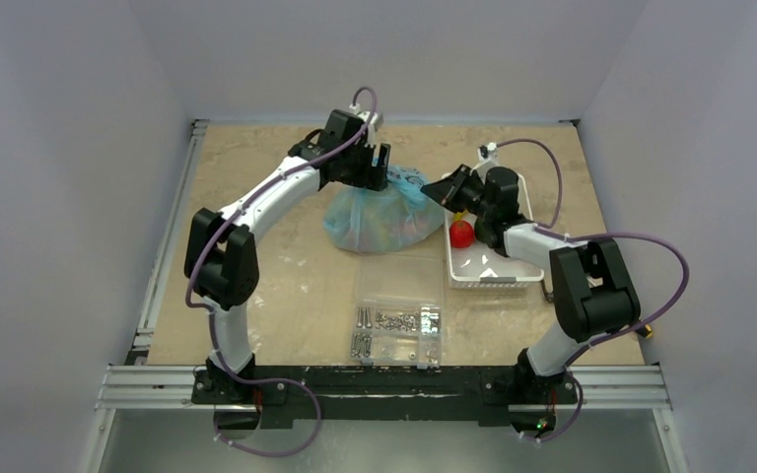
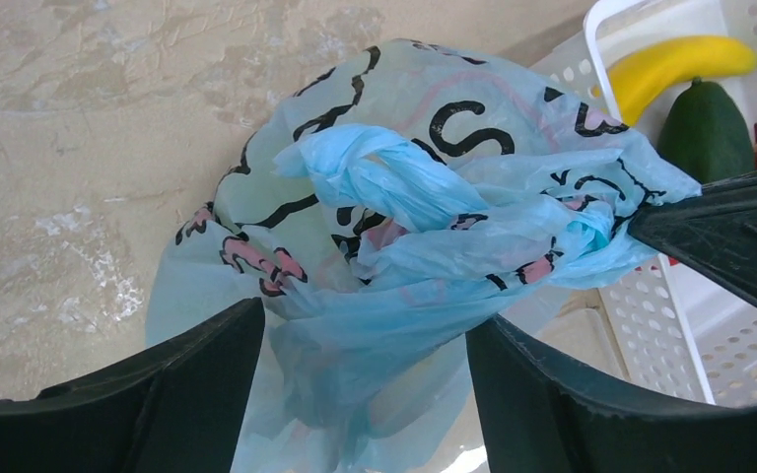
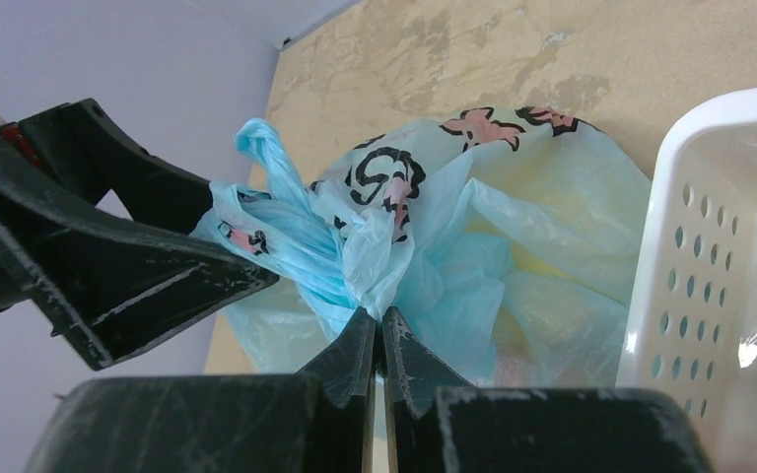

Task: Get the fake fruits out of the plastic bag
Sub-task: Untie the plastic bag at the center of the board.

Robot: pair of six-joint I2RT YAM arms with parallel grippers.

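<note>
Right gripper (image 3: 377,320) pinches the plastic bag (image 3: 513,227) by its rim; the spread left gripper (image 2: 365,325) should clamp the opposite handle and pull gently apart.

The plastic bag (image 2: 384,246) is thin, crinkled, translucent light-blue film with a dark print. On the right, the basket (image 2: 651,305) is smooth white perforated plastic. The banana (image 2: 680,64) in it is glossy, and the dark green fruit (image 2: 707,133) is duller. The table (image 1: 286,286) is mottled beige, perhaps rough-textured. The near compartment box (image 1: 397,281) is clear plastic and holds shiny metal screws (image 1: 394,320).
</note>
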